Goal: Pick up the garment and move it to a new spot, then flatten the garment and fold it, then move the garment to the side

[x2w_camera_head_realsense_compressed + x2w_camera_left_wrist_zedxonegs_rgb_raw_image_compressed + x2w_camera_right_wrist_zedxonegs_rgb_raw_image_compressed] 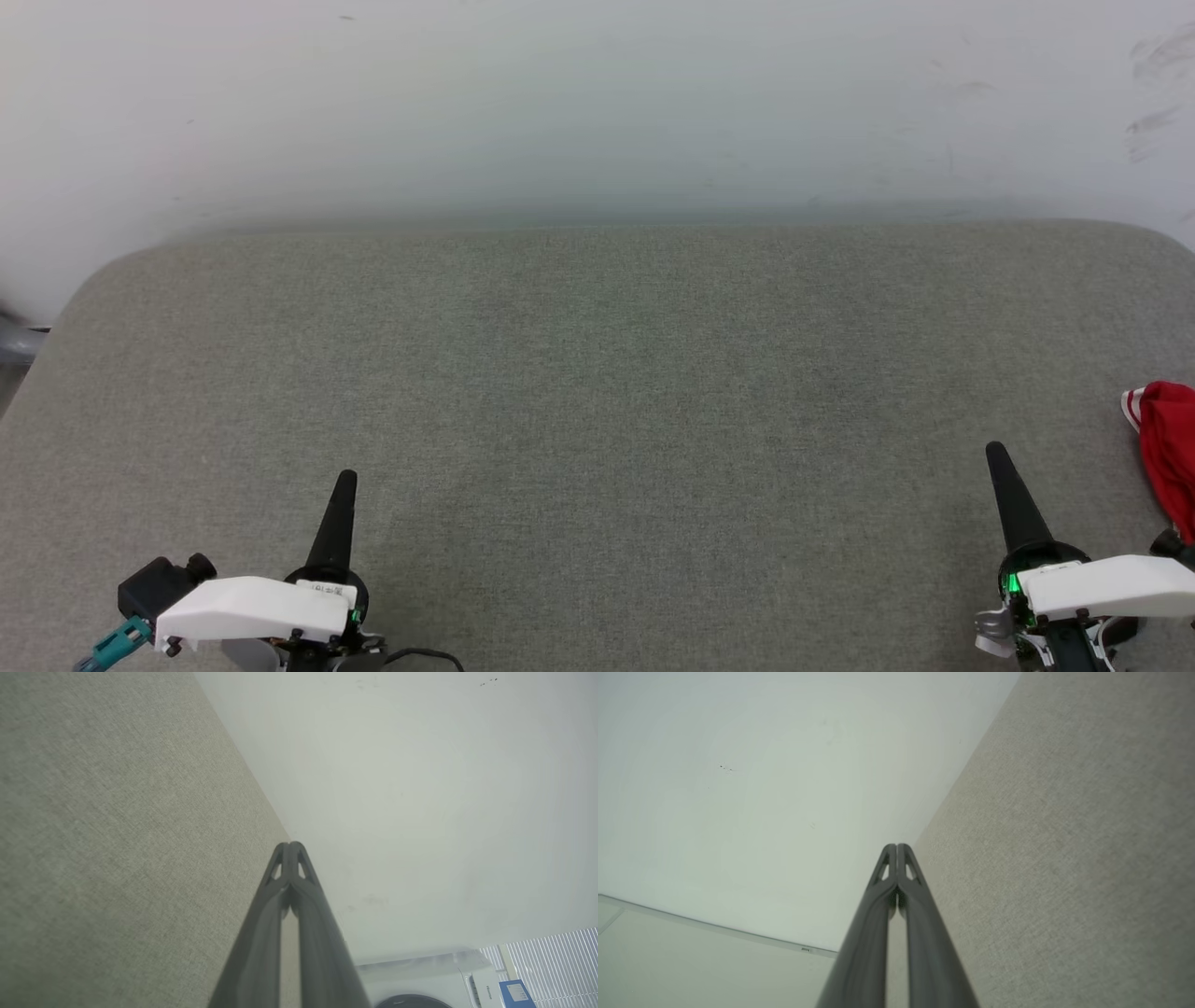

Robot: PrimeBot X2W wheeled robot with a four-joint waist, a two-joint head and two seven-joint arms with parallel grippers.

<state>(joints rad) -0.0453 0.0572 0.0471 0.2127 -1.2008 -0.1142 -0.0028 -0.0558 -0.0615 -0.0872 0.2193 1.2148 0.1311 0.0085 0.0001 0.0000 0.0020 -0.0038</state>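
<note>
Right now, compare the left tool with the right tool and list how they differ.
The left tool sits far from the garment; the right tool sits close beside it. The left tool's tip leans slightly rightward in the head view; the right tool's leans leftward, more steeply. Both are shut, empty, over the grey surface.
</note>
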